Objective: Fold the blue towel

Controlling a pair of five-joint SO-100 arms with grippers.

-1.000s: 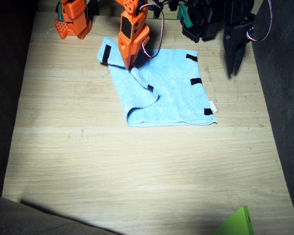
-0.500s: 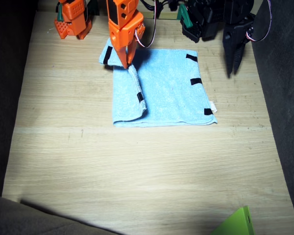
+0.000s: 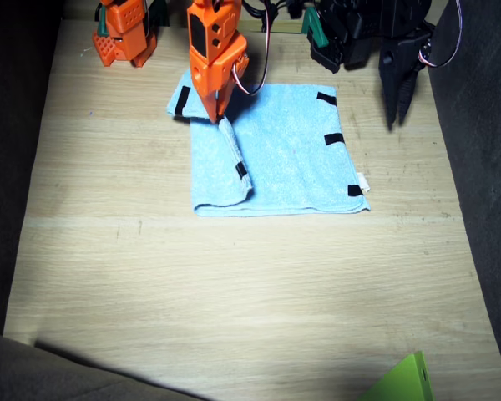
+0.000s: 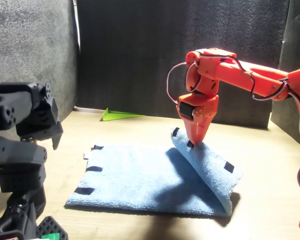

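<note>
Folding is mid-step: orange right gripper (image 3: 218, 113) pinches light sky-blue terry towel (image 3: 296, 159) edge, upper centre. Next, carry it across. Black left gripper (image 3: 398, 104) hangs narrow, idle.

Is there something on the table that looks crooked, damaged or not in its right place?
Only the blue towel is uneven, and that comes from the fold in progress. The right claw pinches one edge and holds it up, so a rolled flap lies over the flat part. One corner pokes out past the fold. The left claw hangs clear. Nothing looks torn or spilled.
</note>
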